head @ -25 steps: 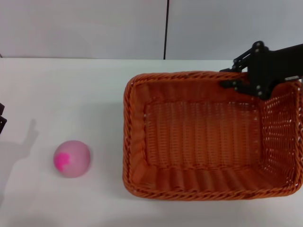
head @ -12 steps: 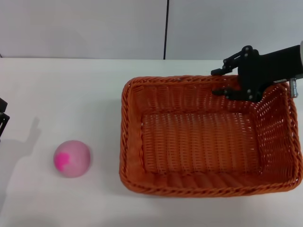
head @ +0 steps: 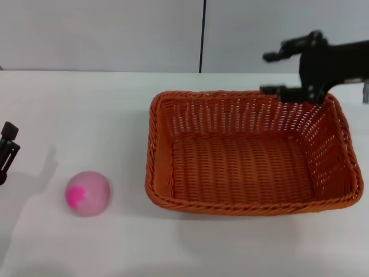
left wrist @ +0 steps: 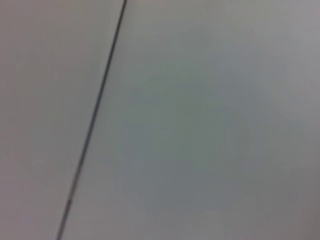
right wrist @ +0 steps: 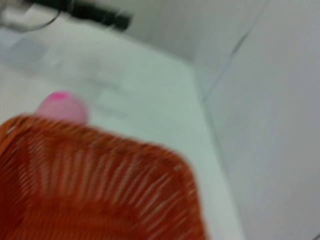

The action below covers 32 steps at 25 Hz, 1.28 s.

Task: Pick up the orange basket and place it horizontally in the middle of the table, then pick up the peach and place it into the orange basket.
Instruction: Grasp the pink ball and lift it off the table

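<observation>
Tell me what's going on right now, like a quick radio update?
Right gripper open, above the orange basket's far rim, not touching it. Left gripper at the table's left edge. Peach on table, outside basket. Nothing between them.

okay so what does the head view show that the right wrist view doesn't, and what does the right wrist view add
Only the head view shows the whole orange basket flat on the table and the right tool open above the basket's far rim, touching nothing. The right wrist view shows more of the left tool, blurred, beyond the peach. Both show the basket, the table and the peach lying outside the basket.
</observation>
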### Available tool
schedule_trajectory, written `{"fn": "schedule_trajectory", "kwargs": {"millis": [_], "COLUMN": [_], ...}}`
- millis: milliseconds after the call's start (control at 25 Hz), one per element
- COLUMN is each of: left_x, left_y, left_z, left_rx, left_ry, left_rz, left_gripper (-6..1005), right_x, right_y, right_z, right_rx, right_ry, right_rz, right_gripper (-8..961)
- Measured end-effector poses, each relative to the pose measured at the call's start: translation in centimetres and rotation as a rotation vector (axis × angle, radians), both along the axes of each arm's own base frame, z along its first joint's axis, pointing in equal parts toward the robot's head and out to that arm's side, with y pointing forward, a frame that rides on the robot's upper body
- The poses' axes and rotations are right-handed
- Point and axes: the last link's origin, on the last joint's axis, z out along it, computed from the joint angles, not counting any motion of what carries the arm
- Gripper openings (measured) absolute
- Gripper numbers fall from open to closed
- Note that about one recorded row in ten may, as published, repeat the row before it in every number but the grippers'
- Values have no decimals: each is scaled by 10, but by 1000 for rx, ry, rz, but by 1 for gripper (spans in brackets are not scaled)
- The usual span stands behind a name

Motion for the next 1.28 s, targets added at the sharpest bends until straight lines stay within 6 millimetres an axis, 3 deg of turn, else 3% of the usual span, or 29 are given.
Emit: {"fn": "schedule_trajectory", "kwargs": {"millis": [120,160,240,360,400,560,960,1280], "left_x": [2,4,5,-2,-2,-5,-11,-10], "left_y": [-5,-10,-13,-18,-18,-18,-2,5], "left_z": [6,12,16,24,24,16,-8,-20], "left_rx": [-66,-138,-182,-369,-369,-508,-604,-679], "left_ry": [-24,-27,-32,-24,-24,30,142,176], "left_rz": [-80,-159,-191,-226,-226,-219,-166,-173], "left_gripper": [692,691,689,686,685,682,673,666], "right_x": [1,7,11,28,28,52,100,106], "right_y": [-6,-14,-19,-47,-47,-83,-134,-144], "right_z": [18,32,38,62,62,82,85,84], "right_rx": [72,130,157,272,272,357,412,413], "right_ry": [171,309,365,577,577,800,1143,1178], "right_rz": [-37,-63,-75,-73,-73,-107,-191,-197], "right_gripper": [542,542,542,542,542,542,542,542]}}
